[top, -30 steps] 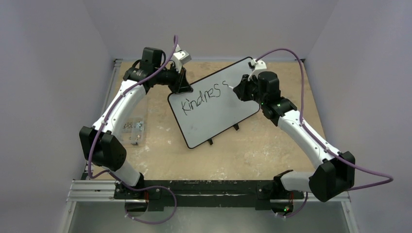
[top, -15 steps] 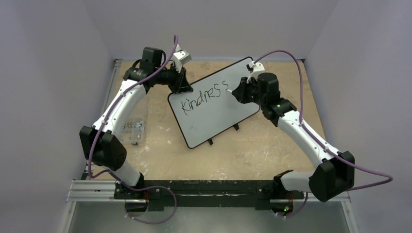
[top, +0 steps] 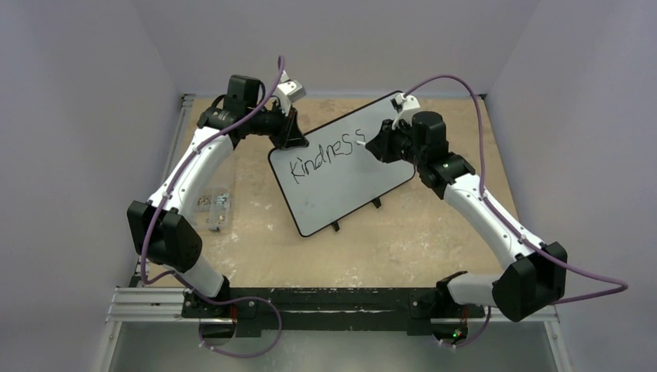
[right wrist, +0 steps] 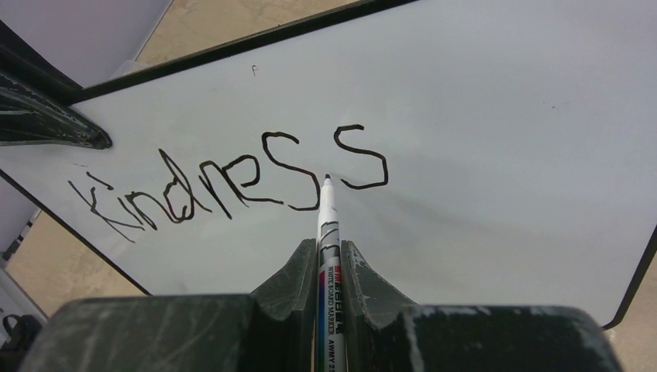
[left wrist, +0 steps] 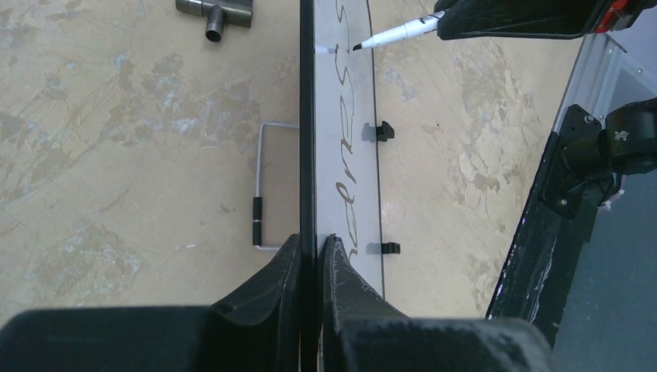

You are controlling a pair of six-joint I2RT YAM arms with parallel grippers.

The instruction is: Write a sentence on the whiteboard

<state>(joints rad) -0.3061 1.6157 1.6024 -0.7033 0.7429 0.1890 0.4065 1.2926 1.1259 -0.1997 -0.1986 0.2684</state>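
Note:
The whiteboard [top: 341, 182] stands tilted on the table, propped on its stand. Black handwriting on it reads "Kindness" [top: 325, 155], shown close in the right wrist view [right wrist: 232, 182]. My left gripper [top: 290, 139] is shut on the whiteboard's upper left rim [left wrist: 307, 155]; its fingers [left wrist: 341, 271] pinch the black edge. My right gripper [top: 380, 146] is shut on a white whiteboard marker [right wrist: 325, 248]. The marker's black tip [right wrist: 326, 179] is just off the board between the last two letters; it also shows in the left wrist view [left wrist: 391, 35].
A bent wire stand [left wrist: 267, 186] props the board from behind. Black clips [left wrist: 383, 132] sit on the board's lower rim. A small clear container [top: 213, 203] lies at the table's left. A metal fitting [left wrist: 215, 12] lies behind the board. Black rail [top: 325, 302] runs along the near edge.
My right gripper with the marker has shifted slightly up and away from the board's face after the last "s". The left arm and the board have not moved.

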